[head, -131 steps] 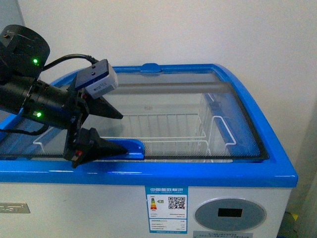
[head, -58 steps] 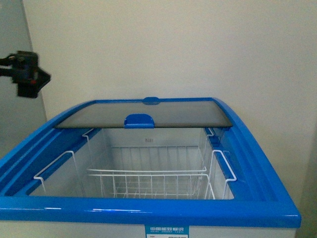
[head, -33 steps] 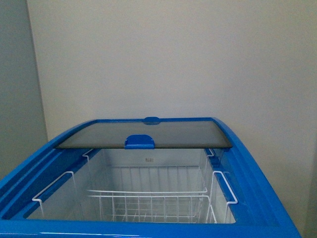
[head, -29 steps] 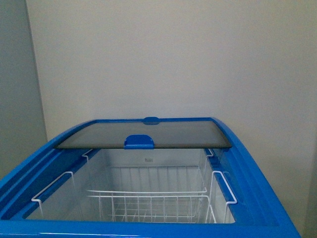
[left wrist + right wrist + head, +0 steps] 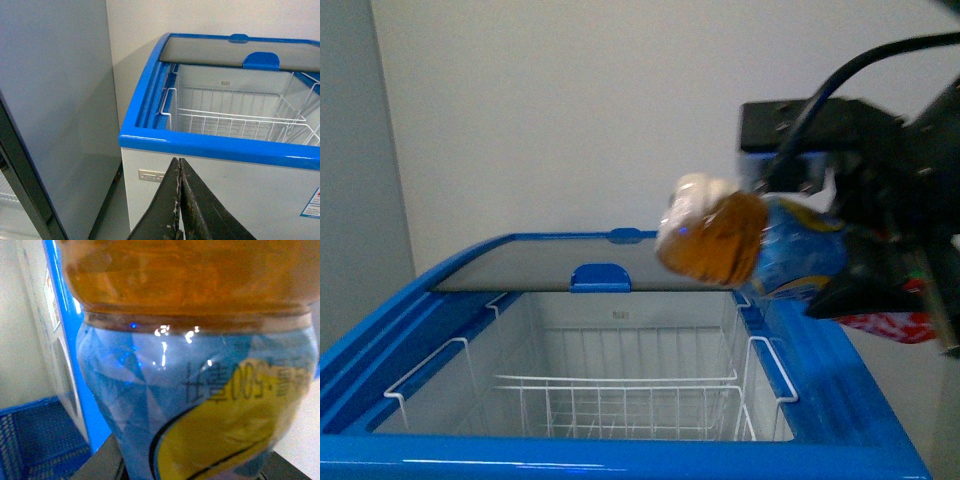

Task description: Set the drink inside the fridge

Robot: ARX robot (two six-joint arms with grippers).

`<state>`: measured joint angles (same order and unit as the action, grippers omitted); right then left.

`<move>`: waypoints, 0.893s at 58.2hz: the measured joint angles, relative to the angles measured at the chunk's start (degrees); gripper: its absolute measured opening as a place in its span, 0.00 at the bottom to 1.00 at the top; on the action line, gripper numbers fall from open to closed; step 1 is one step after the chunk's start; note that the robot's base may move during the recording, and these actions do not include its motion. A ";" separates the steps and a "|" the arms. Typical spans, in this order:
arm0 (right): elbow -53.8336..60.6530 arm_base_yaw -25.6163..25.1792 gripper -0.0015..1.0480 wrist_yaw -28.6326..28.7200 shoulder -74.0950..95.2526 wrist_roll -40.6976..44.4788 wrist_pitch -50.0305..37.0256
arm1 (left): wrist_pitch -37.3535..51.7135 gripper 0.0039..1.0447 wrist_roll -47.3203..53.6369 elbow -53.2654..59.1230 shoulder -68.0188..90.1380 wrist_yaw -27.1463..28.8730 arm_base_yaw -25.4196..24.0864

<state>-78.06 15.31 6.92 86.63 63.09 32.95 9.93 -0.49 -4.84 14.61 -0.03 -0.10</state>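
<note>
The fridge point(image 5: 620, 450), a white chest freezer with a blue rim, stands open; its glass lid point(image 5: 610, 262) is slid to the back and white wire baskets point(image 5: 620, 395) show inside. My right gripper point(image 5: 840, 270) is shut on the drink bottle point(image 5: 740, 240), amber liquid with a blue and yellow label, held sideways above the fridge's right rim. The bottle fills the right wrist view point(image 5: 195, 365). My left gripper point(image 5: 179, 200) is shut and empty, in front of the fridge's white front wall point(image 5: 225, 190), below the rim.
A tall grey cabinet point(image 5: 55, 115) stands close beside the fridge, with a narrow floor gap between them. A plain wall point(image 5: 570, 110) rises right behind the fridge. A blue crate-like surface point(image 5: 35, 440) shows beside the fridge in the right wrist view.
The left arm slid the lid back and left the front view. The right arm has now come in from the right with the bottle, above the open fridge.
</note>
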 joint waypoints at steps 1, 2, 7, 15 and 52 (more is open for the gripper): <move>-0.57 0.81 0.34 -0.26 1.40 0.92 -0.74 | -0.13 0.02 0.00 0.20 -0.26 0.02 0.00; -1.29 1.60 0.35 -0.44 2.86 1.62 -1.57 | -0.28 0.02 0.00 0.39 -0.55 0.02 0.00; -5.01 4.68 0.34 -1.09 8.94 3.52 -5.60 | -0.79 0.02 0.00 1.16 -1.90 0.02 0.00; -11.76 7.91 0.34 -2.58 19.04 5.16 -9.88 | -4.04 0.02 0.02 1.81 -5.35 0.02 0.00; -43.71 7.17 0.34 -4.87 50.03 -0.83 -6.84 | -9.94 0.02 0.04 3.96 -14.25 0.02 0.04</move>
<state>-121.78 22.48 2.04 136.66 62.26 26.11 -0.01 -0.45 -0.89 0.36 -0.01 -0.05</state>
